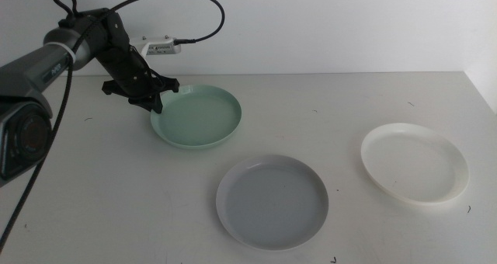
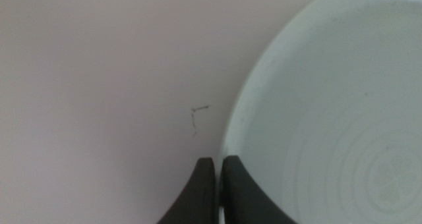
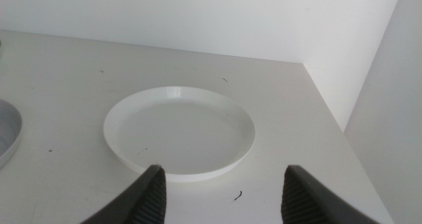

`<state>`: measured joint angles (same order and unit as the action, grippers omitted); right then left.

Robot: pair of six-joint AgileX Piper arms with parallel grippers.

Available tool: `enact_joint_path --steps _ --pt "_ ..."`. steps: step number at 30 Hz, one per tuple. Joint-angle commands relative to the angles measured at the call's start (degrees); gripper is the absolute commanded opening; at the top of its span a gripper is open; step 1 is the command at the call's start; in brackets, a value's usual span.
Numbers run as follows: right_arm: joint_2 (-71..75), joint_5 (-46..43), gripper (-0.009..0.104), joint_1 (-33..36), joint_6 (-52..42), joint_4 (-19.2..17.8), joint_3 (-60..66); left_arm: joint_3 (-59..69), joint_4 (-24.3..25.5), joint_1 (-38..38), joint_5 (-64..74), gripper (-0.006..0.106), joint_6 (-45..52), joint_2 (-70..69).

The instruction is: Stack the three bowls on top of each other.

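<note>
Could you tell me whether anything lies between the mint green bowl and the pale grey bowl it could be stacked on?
Nothing visible: bare table separates the mint green bowl, gripped at its rim by the left pincer, from the pale grey bowl.

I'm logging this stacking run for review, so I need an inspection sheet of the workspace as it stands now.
Surface: white table, with a few small dark specks.
Job's things: mint green bowl at the back left, pale grey bowl in front, white bowl on the right; all apart, none stacked.
Clutter: nothing seen.
Grippers: left gripper shut on the mint green bowl's rim, which looks slightly tilted; right gripper open, waiting short of the white bowl, out of the middle view.
Cables: black cable loops from the left arm; another hangs down along the arm.
Surroundings: plain white walls at the back and right.
</note>
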<state>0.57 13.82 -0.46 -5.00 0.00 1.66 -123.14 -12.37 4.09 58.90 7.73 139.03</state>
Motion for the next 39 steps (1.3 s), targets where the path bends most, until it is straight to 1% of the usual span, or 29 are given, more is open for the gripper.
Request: enact_joint_path --steps 1,5,12,15,17,19,20,24,29,32,39 --pt "1.57 -4.34 0.045 -0.48 -0.22 -0.68 -0.41 -1.32 -0.40 -0.12 -0.03 0.000 -0.30 -6.47" --pt "1.57 -4.34 0.045 -0.48 -0.22 -0.68 -0.41 -1.21 -1.61 -0.12 1.46 0.000 -0.42 -9.39" --pt "1.57 -4.34 0.045 -0.48 -0.22 -0.68 -0.41 0.77 -6.79 -0.06 4.39 0.000 -0.02 -15.01" --pt "1.57 -4.34 0.045 -0.48 -0.22 -0.68 -0.41 6.02 -8.50 -0.06 2.07 0.000 1.41 -19.43" --pt "1.57 -4.34 0.045 -0.48 -0.22 -0.68 -0.41 10.62 -8.78 -0.06 0.12 0.000 1.41 -22.84" --pt "1.57 -4.34 0.045 -0.48 -0.22 -0.68 -0.41 16.36 -9.45 -0.06 -2.55 0.000 1.41 -26.87" --pt "1.57 -4.34 0.045 -0.48 -0.22 -0.68 -0.41 22.02 -9.96 -0.06 -4.94 0.000 1.41 -30.82" --pt "1.57 -4.34 0.045 -0.48 -0.22 -0.68 -0.41 31.24 -11.57 -0.01 -8.02 0.000 1.41 -37.30" --pt "1.57 -4.34 0.045 -0.48 -0.22 -0.68 -0.41 40.89 -11.71 1.35 -11.02 0.000 1.35 -43.88" --pt "1.57 -4.34 0.045 -0.48 -0.22 -0.68 -0.41 45.63 -11.97 3.04 -12.67 0.000 1.29 -46.48" --pt "1.57 -4.34 0.045 -0.48 -0.22 -0.68 -0.41 54.02 -15.13 8.54 -17.28 0.000 1.24 -48.40"
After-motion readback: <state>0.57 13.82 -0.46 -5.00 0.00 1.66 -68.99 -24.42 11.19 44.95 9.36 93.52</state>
